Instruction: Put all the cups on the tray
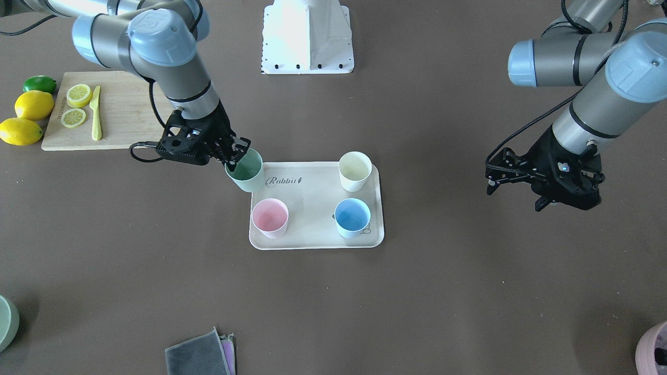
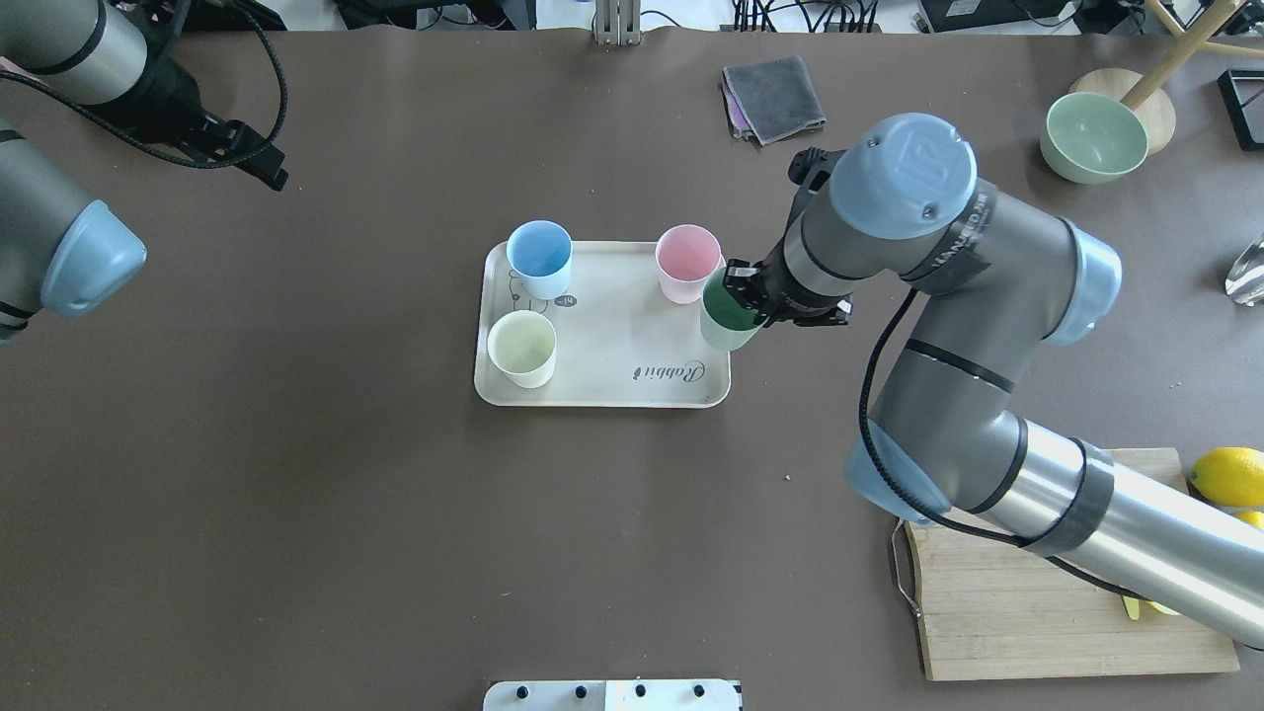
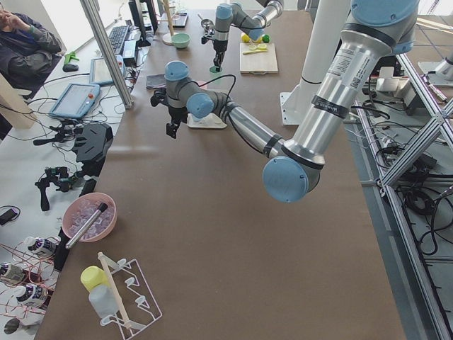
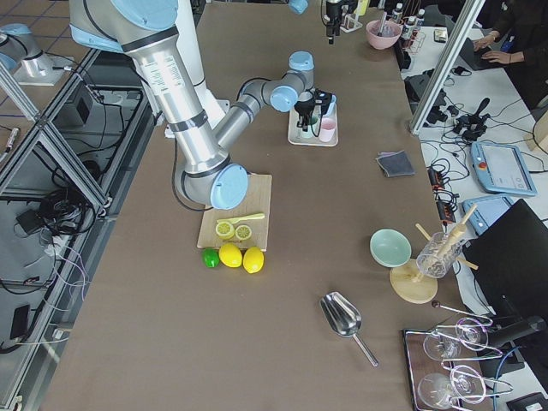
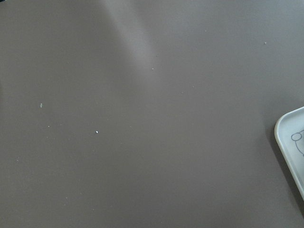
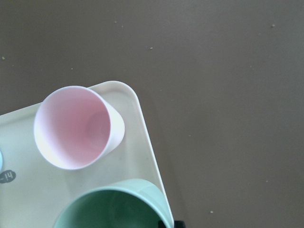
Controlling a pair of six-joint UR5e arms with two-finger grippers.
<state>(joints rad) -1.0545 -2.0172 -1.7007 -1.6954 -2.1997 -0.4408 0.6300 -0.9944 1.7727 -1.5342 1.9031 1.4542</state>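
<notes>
The right gripper point(image 1: 237, 155) pinches the rim of the green cup point(image 1: 245, 174), which hangs tilted over the corner of the tray point(image 1: 312, 200) by the lettering. It is not yet set down, and the bare spot lies just inward. The pink cup point(image 1: 270, 217), cream cup point(image 1: 355, 171) and blue cup point(image 1: 353, 217) stand on the tray. The left gripper point(image 1: 508, 182) is well apart, apparently spread and empty.
</notes>
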